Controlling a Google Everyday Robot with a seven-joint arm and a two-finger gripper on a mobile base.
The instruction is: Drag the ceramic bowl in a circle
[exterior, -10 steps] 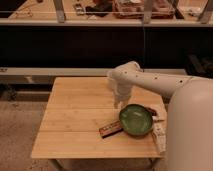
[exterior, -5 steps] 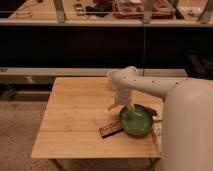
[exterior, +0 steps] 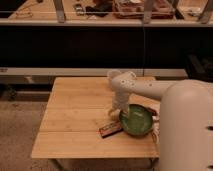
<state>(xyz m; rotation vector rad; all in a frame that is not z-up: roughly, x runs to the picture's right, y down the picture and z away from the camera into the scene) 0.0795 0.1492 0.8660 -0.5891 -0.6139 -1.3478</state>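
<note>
- The ceramic bowl (exterior: 137, 121) is sitting green side up on the wooden table (exterior: 75, 115).
- The gripper (exterior: 118, 111) is hanging at the bowl's left rim; it is open and holding nothing.
- A dark box (exterior: 111, 129) is lying just beside the bowl's front left.

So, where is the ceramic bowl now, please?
Camera view: the ceramic bowl sits on the table's right side, beside the dark box, with the gripper at its left rim.
</note>
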